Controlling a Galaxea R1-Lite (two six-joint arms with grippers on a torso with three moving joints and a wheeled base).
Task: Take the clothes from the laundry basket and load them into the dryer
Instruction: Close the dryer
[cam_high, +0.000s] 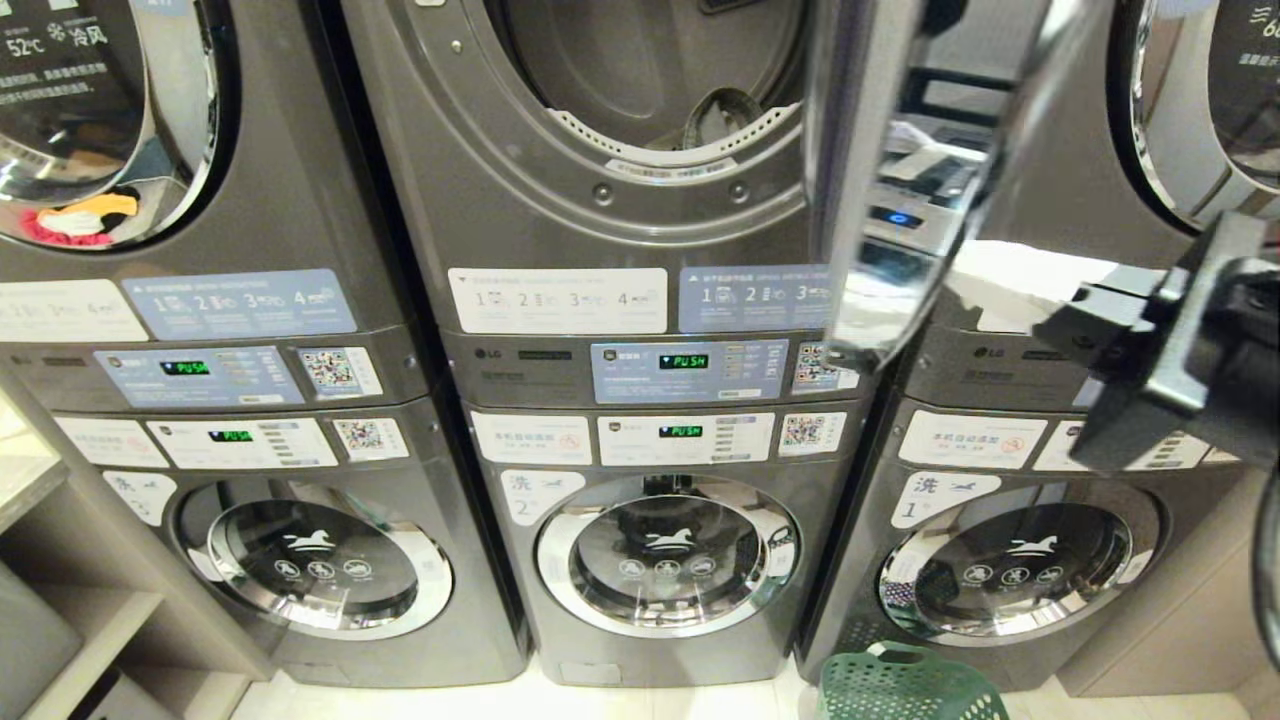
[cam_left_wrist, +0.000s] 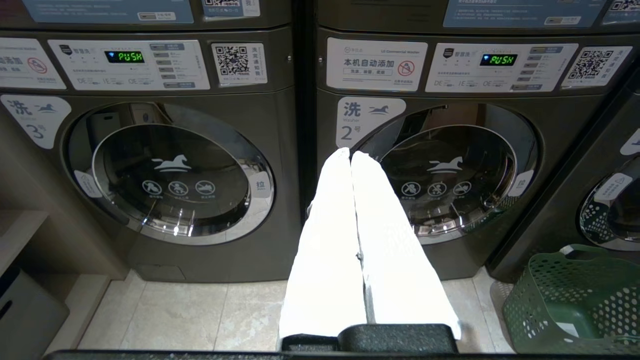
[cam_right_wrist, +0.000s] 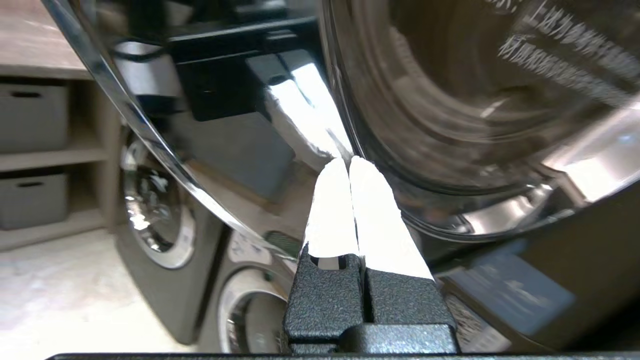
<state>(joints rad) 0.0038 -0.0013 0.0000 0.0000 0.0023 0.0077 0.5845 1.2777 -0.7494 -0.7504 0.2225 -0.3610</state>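
Note:
The green laundry basket (cam_high: 905, 685) stands on the floor in front of the right-hand stack, and its perforated wall (cam_left_wrist: 570, 300) also shows in the left wrist view. No clothes show in the part of it I can see. The middle upper dryer (cam_high: 640, 80) has its drum exposed, and its chrome-rimmed door (cam_high: 860, 180) is swung out to the right. My right gripper (cam_right_wrist: 349, 162) is shut and empty, its white tips right at that door's glass. My right arm (cam_high: 1170, 350) reaches in from the right. My left gripper (cam_left_wrist: 351, 152) is shut and empty, held low before washer number 2.
Three stacked washer-dryer units fill the view, and the lower washer doors (cam_high: 668, 555) are closed. Coloured laundry (cam_high: 80, 220) shows reflected in the chrome rim of the left dryer's closed door. Shelves with grey bins (cam_right_wrist: 32, 115) stand to the left. Pale floor tiles (cam_left_wrist: 200, 315) run along the front of the machines.

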